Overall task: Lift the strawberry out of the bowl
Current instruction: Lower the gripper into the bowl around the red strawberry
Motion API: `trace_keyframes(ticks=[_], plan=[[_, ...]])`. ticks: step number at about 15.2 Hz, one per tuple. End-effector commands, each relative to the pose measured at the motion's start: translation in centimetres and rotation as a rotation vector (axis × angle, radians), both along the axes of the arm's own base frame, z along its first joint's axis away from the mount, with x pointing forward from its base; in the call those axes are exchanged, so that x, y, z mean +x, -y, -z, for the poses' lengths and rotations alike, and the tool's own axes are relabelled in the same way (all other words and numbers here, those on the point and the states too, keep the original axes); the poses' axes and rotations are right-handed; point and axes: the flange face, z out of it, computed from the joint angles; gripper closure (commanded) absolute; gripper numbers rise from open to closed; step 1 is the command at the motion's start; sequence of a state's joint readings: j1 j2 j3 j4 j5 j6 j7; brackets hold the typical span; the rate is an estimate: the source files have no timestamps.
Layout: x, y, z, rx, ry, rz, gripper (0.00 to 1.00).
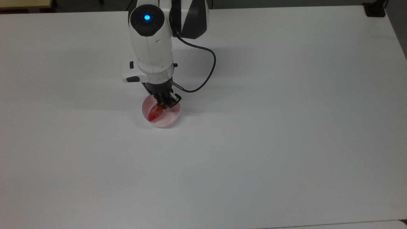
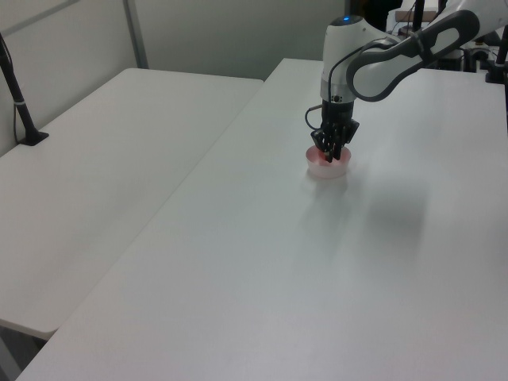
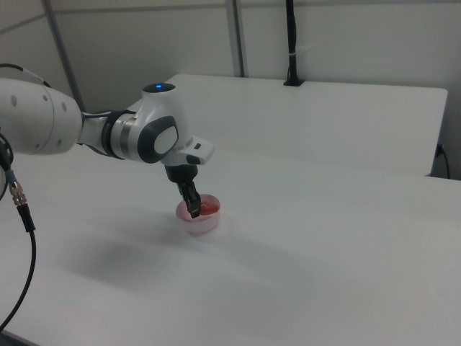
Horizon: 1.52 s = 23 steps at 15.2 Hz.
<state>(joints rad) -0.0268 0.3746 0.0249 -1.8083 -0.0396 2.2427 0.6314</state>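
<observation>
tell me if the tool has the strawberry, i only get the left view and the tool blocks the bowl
Observer: No. In the top view the tool is opening at one end of the strawberry.
Operator: is it out of the bowl
Observer: Not yet. The right view shows the tool's tip level with the rim of the bowl, with red inside.
Operator: anything close by to avoid
Observer: In the top view a dark cable loops off the wrist toward the top view's right, apart from the bowl.
</observation>
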Motion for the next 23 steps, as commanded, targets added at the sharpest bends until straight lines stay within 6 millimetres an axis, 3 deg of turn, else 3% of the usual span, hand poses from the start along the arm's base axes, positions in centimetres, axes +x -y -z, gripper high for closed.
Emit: trace_keyframes(ticks=[1,6,12,13,16,19,21,22,23], plan=[[0.2,0.9,-1.1,0.006,0.018,-0.005,0.67],[0.5,1.1,0.1,-0.005,0.022,-0.009,0.49],[1.1,1.8,0.6,-0.014,0.065,-0.004,0.46],[1.2,1.9,0.6,-0.019,0.073,-0.006,0.48],[1.2,2.1,0.8,-0.036,0.072,-0.02,0.69],[1.2,2.2,1.5,-0.056,0.061,-0.039,0.75],[1.2,2.1,1.6,-0.06,0.059,-0.045,0.84],[1.2,2.2,1.6,-0.062,0.059,-0.044,0.85],[1.2,2.2,1.6,-0.064,0.059,-0.046,0.77]])
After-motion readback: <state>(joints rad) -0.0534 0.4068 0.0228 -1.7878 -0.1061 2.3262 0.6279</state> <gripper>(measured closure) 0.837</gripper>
